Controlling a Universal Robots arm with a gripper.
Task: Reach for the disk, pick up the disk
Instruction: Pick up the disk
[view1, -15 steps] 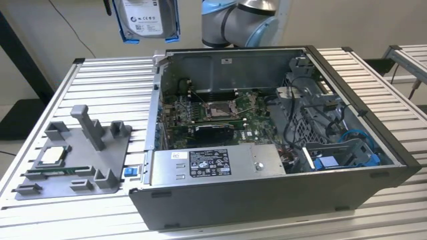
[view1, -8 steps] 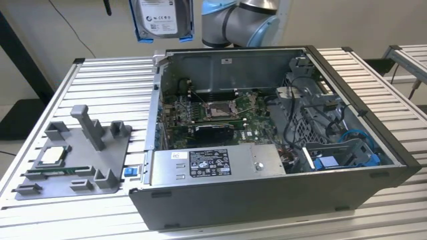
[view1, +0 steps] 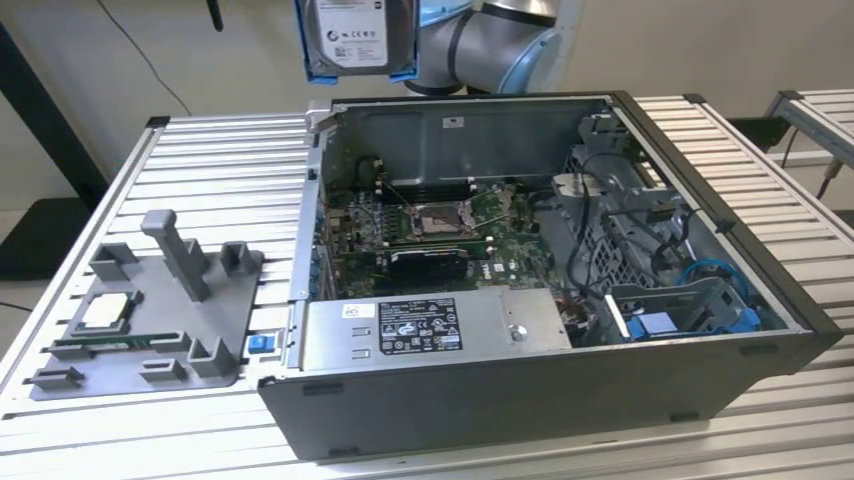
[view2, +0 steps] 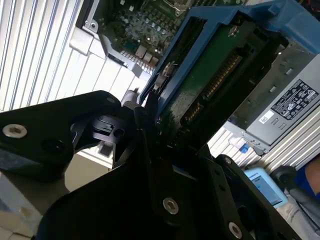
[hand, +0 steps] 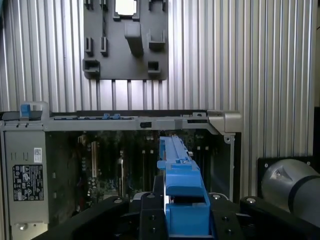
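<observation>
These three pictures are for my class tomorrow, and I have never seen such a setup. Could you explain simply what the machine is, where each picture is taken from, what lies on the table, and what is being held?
The machine is a robot arm with a gripper. The exterior view looks on from off the arm; both wrist views come from cameras riding near its wrist. On the ribbed metal table stands an opened computer case with its circuit board showing, and beside it, on the exterior view's left, a grey plastic tray with upright posts. The gripper is shut on the disk, a silver hard drive in a blue bracket, held up above the case.

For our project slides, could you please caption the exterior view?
Gripper holds the disk high above the open computer case, with the grey tray alongside.
</observation>
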